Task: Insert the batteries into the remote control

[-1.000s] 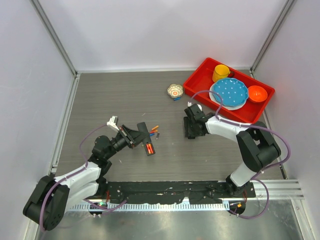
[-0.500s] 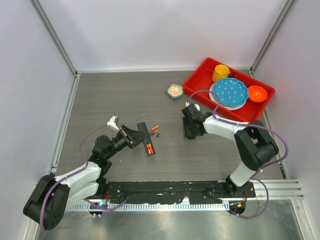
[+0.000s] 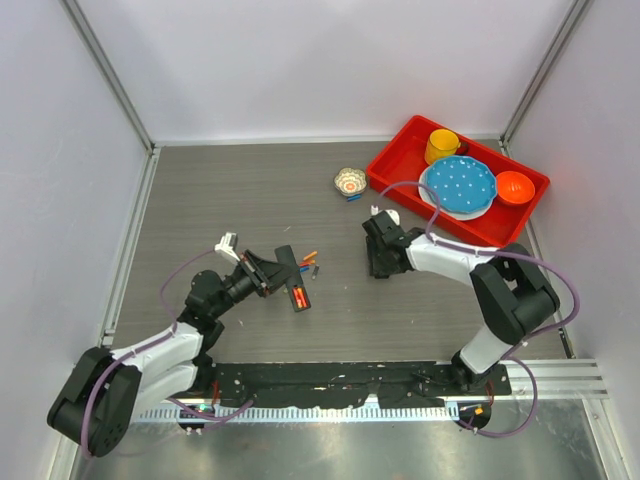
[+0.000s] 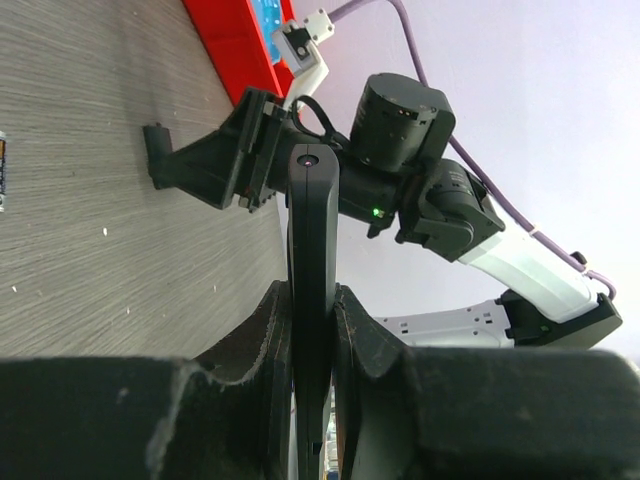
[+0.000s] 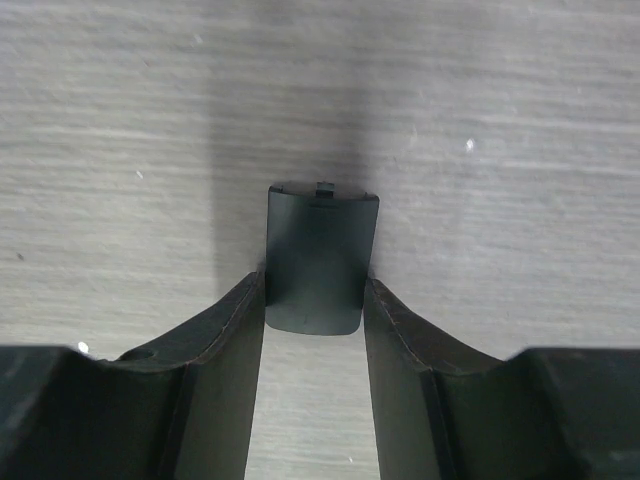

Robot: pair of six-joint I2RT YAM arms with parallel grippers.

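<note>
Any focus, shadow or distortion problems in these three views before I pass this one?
Top external: even light, sharp, walls splayed by the wide lens. Left wrist: near foreground a dark blur, the remote control readable against a bright wall. Right wrist: foreground soft, a broad shadow on the table beyond the dark cover.

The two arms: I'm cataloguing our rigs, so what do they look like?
The left arm and right arm share white shells between black cylindrical joints, each trailed by a lilac cable. The left pincer and right pincer are black with two thick fingers. A green light shows on the right wrist.
</note>
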